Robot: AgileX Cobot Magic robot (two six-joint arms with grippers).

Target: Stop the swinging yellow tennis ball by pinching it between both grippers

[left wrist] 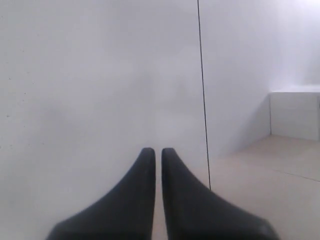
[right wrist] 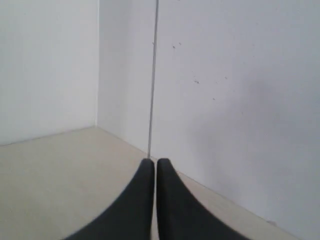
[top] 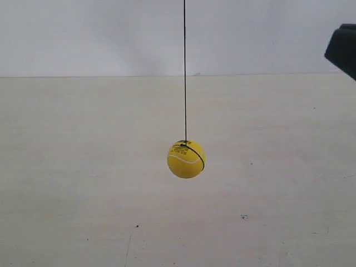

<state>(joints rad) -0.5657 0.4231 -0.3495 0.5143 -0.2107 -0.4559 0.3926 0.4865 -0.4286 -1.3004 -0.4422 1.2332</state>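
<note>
Both claws are empty: my left claw has its two black jaws drawn almost together, only a thin slit between the tips, and my right claw is closed with its tips touching. The yellow ball hangs in the air on a thin dark string above the pale table, a white wall behind it. A black piece of one arm shows at the exterior view's upper right edge, well apart from the ball. From my left wrist, the string runs just beside the jaw tips
</note>
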